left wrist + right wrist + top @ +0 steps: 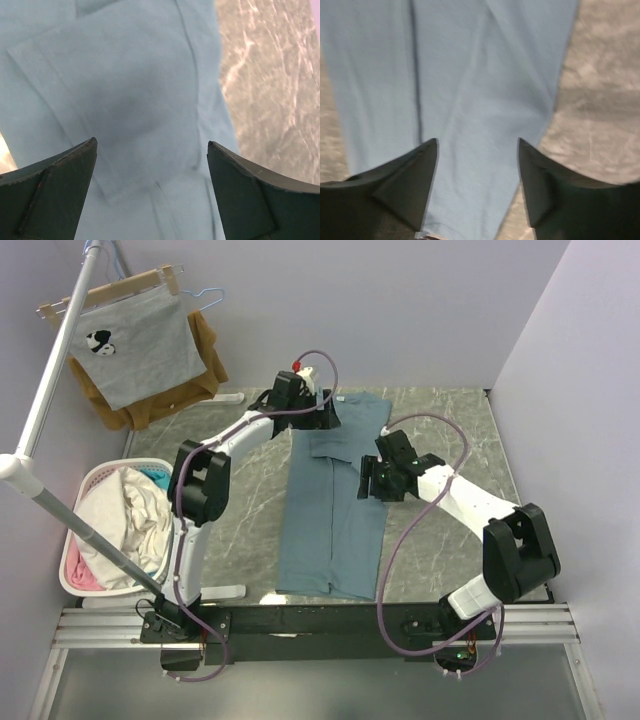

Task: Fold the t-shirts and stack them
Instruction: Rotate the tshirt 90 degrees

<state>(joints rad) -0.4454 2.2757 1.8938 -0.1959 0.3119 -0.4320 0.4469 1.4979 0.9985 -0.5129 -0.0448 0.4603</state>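
Note:
A dusty teal-blue t-shirt [330, 530] lies on the marble table [450, 430], folded lengthwise into a long strip with its collar at the far end. My left gripper [328, 417] hovers open over the shirt's far left part. In the left wrist view, the t-shirt [130, 100] shows a folded-in sleeve between and beyond the fingers of the left gripper [151, 142]. My right gripper [363, 482] stands open at the strip's right edge, about midway along. In the right wrist view, the t-shirt [470, 75] lies below the right gripper [477, 140], untouched by its fingers.
A white laundry basket [88, 476] with crumpled clothes stands at the table's left. A grey printed shirt [140, 345] and a brown garment [208, 362] hang on a rack at the back left; its white pole [50, 390] slants over the basket. Walls close the back and right.

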